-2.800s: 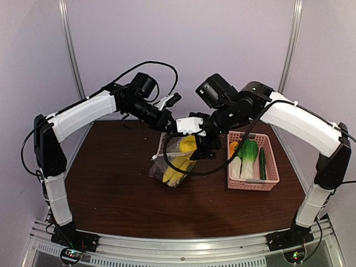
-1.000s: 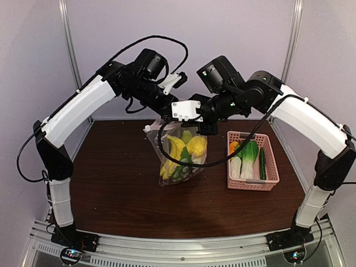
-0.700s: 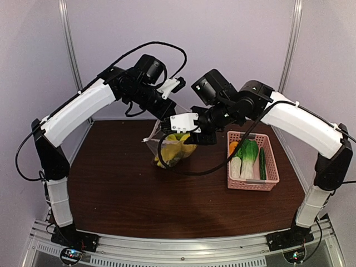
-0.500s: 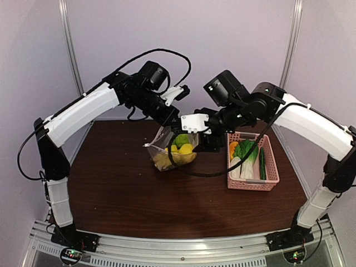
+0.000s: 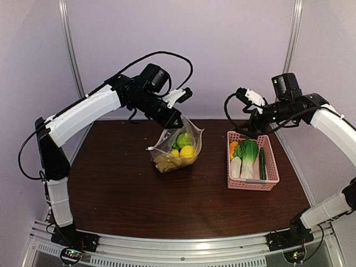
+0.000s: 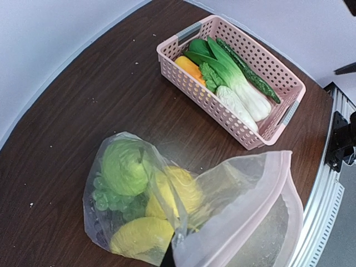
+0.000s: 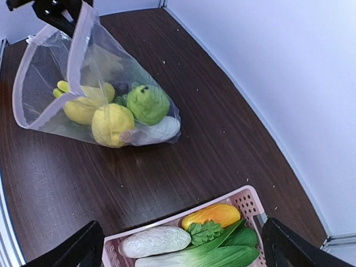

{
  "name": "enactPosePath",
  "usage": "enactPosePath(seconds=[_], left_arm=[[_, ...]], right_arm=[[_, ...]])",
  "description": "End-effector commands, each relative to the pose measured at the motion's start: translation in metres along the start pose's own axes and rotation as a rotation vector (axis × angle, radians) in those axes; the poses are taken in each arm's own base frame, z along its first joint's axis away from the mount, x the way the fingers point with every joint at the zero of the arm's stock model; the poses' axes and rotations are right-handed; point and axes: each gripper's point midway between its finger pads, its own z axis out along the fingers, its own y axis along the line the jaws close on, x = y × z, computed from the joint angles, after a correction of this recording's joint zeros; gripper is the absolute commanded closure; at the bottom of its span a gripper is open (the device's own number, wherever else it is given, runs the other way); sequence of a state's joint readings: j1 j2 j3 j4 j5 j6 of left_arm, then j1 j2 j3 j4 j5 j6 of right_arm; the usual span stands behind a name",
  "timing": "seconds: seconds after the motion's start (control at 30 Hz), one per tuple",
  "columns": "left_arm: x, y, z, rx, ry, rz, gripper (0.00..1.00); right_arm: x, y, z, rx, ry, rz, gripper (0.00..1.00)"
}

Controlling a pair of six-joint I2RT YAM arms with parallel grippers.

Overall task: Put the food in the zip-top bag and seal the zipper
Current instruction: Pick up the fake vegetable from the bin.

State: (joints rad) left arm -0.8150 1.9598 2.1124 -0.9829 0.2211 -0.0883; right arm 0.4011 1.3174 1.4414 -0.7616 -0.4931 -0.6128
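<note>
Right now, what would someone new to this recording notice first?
The clear zip-top bag, lumpy with yellow and green toy food, stands in the middle of the table. Its mouth is unsealed, and the left gripper, shut on its top edge, holds it up. To its right sits a pink basket holding leafy greens and other vegetables, with the right gripper open above its far end.

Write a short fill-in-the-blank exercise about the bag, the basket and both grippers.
The clear crinkly plastic bag, hanging from the left gripper, holds a round ___ fruit beside a yellow lemon.
The right gripper, near the pink perforated plastic basket, has its jaws ___.
The leafy greens lie in the ___, not the bag.
Missing: green; open; basket.
</note>
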Motion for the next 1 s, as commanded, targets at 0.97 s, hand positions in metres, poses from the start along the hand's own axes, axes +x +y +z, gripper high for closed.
enactPosePath(seconds=[0.97], left_arm=[[-0.006,-0.007,0.002,0.035,-0.041,-0.004,1.0]], right_arm=[[0.206,-0.005,0.088,-0.141,0.392,0.739,0.29]])
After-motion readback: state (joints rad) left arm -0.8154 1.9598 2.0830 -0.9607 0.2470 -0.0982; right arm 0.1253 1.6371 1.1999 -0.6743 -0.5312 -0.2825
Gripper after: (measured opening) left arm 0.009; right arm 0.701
